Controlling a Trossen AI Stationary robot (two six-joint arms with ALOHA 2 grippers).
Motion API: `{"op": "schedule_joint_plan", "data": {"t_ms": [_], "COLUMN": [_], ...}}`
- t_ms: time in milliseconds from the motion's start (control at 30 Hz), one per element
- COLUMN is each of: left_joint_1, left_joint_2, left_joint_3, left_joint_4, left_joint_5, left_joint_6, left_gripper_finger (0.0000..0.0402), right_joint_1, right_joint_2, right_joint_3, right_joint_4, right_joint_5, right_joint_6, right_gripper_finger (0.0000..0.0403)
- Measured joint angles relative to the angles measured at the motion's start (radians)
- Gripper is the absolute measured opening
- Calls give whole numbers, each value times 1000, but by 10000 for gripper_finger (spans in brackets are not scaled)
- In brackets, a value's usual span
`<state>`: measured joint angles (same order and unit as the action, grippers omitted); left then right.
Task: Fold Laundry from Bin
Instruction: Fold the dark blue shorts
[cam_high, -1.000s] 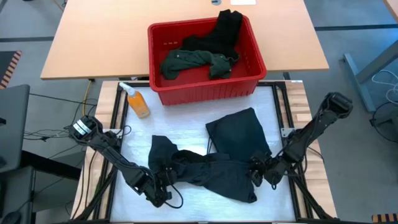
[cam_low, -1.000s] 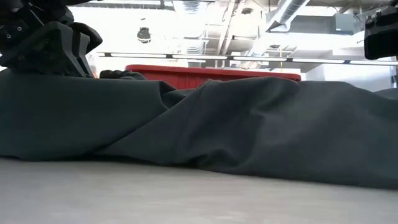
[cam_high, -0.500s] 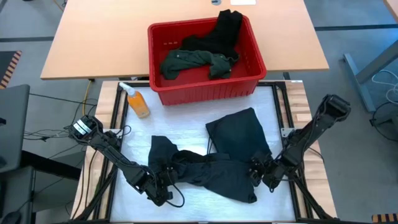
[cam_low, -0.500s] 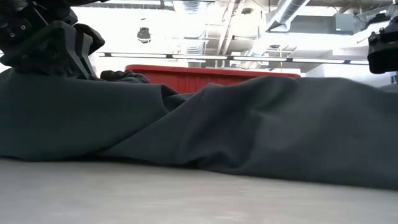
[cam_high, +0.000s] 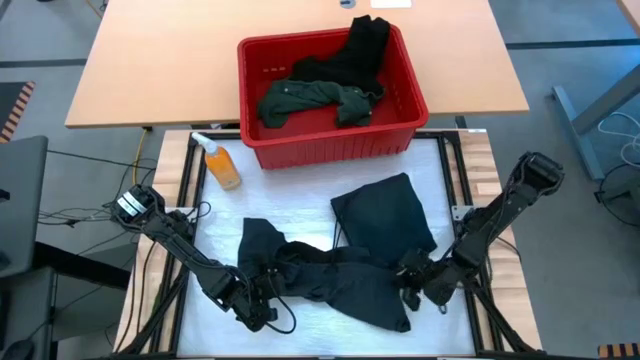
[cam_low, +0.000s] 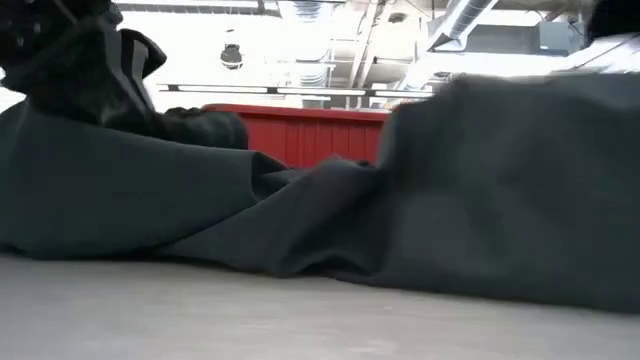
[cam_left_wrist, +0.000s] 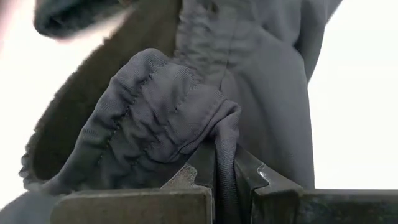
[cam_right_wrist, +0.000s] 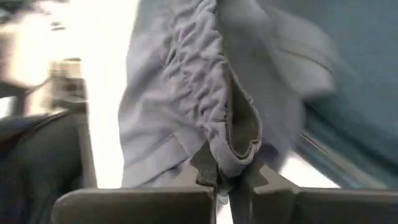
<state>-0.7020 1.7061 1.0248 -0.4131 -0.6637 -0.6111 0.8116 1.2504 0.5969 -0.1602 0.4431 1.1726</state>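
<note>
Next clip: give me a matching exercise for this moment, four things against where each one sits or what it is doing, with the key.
Things:
1. green shirt
2. orange bottle
3. left end effector
4. right end effector

Places or states:
A. standing on the table just left of the red basket's front corner
B. shut on the right end of the dark garment
C. lying inside the red basket
D. shut on the left end of the dark garment

Pairs: 1-C, 2-A, 3-D, 4-B

You've got a light wood table (cam_high: 150, 70) behind the white work surface (cam_high: 300, 175), grey floor (cam_high: 570, 30) around, exposed ceiling ducts (cam_low: 455, 20) and bright overhead light.
</note>
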Motion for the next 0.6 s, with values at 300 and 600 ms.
{"op": "schedule_joint_plan", "data": {"t_ms": [300, 600], "left_joint_1": [-50, -169], "left_joint_2": [-162, -286], "left_joint_3": [0, 0], "left_joint_4": [8, -87], "left_joint_5": [-360, -535], "left_joint_6": [94, 41], "left_gripper_finger": [0, 0], "right_joint_1": [0, -1], "right_joint_2": [-103, -14], "right_joint_3": [280, 458], "right_joint_4": [-55, -320], "right_joint_5": [0, -26], "right_joint_6": [-821, -964], "right_gripper_finger": [33, 33]}}
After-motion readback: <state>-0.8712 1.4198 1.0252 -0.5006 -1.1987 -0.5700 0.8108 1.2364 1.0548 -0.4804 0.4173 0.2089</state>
